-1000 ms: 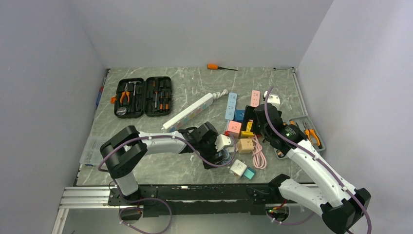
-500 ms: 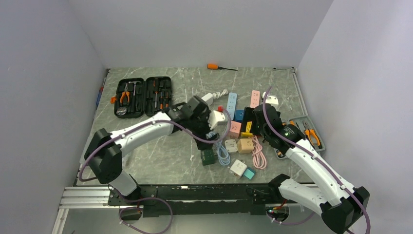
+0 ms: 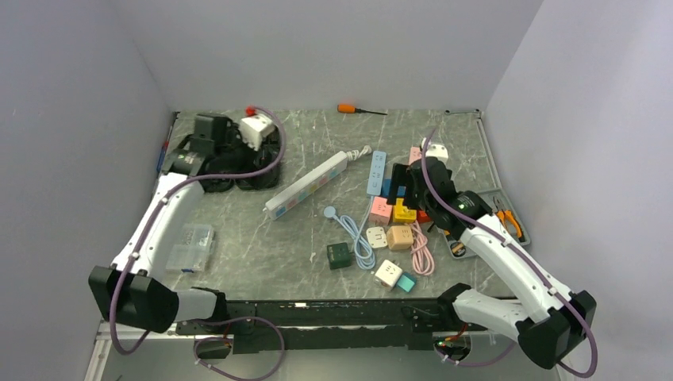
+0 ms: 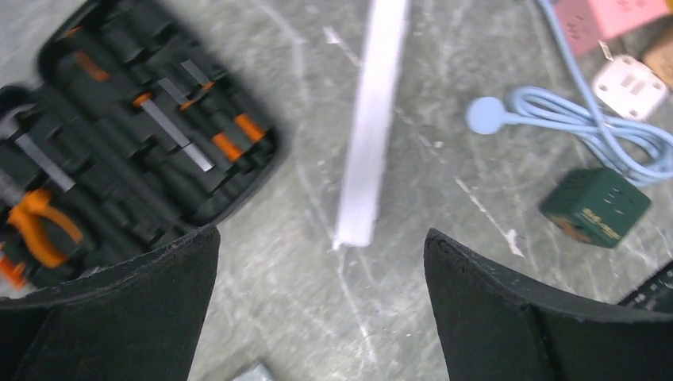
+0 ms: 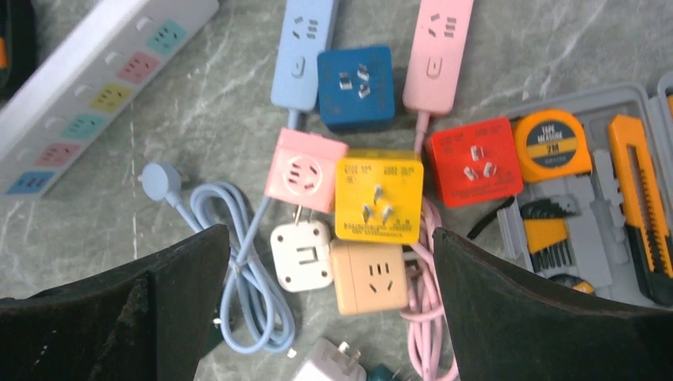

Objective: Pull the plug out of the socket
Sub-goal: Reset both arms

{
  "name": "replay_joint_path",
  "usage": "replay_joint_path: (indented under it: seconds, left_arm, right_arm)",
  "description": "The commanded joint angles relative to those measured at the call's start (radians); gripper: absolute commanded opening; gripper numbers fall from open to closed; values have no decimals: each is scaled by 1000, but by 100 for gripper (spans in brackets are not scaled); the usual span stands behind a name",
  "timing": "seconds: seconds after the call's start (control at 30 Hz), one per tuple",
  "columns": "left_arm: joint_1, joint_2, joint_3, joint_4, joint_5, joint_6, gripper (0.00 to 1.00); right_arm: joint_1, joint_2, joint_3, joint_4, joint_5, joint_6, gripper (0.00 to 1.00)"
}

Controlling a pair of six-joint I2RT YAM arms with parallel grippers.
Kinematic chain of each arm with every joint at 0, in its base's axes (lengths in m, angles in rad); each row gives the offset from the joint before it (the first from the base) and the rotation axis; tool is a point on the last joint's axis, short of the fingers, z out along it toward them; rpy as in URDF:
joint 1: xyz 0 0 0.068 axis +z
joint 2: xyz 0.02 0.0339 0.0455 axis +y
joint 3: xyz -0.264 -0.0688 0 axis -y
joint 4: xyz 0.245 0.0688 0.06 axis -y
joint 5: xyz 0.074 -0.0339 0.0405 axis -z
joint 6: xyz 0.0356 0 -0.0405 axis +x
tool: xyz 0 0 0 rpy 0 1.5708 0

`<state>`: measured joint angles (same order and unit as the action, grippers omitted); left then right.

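The light blue cable's round plug (image 3: 328, 212) lies loose on the table, apart from the dark green cube socket (image 3: 339, 255). Both show in the left wrist view, the plug (image 4: 484, 115) and the cube (image 4: 597, 208). My left gripper (image 4: 321, 238) is open and empty, high over the back left by the tool case (image 4: 135, 135). My right gripper (image 5: 331, 234) is open and empty above the pile of cube sockets (image 3: 405, 186). Under it lie a white plug adapter (image 5: 301, 254), a beige cube (image 5: 373, 276), a yellow cube (image 5: 378, 198) and a pink cube (image 5: 305, 171).
A white power strip (image 3: 308, 184) lies diagonally mid-table. Blue (image 5: 305, 55) and pink (image 5: 439, 51) strips, a blue cube (image 5: 355, 87) and a red cube (image 5: 474, 161) lie behind the pile. A grey tool tray (image 5: 591, 262) is at the right, a coiled pink cable (image 3: 421, 255) in front.
My left gripper rose from the pile with the blue cable, let its plug drop on the table, and swung to the back left. The green cube is now uncovered. The right arm barely moved.
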<state>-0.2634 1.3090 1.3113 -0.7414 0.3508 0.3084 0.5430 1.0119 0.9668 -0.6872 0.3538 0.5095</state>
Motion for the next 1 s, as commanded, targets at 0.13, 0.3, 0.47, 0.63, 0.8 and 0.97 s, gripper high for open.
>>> replay_joint_path:
  seconds: [0.13, 0.3, 0.47, 0.63, 0.8, 0.97]
  left_arm:
    - [313, -73, -26, 46, -2, -70, 99]
    - [453, -69, -92, 129, 9, -155, 99]
    - [457, -124, -227, 283, -88, -244, 99]
    - [449, -205, -450, 547, -162, -279, 99]
    - [431, -242, -666, 805, -163, -281, 99]
    - [402, -235, -840, 1100, -164, -271, 99]
  right_arm:
    - [-143, 119, 179, 84, -9, -72, 100]
    - [-335, 125, 154, 187, 19, -33, 100]
    - [-416, 119, 29, 426, 168, -96, 100]
    - [-488, 184, -61, 545, 259, -121, 100]
    - [-512, 256, -195, 744, 293, -143, 100]
    - [-513, 298, -396, 1028, 296, -164, 100]
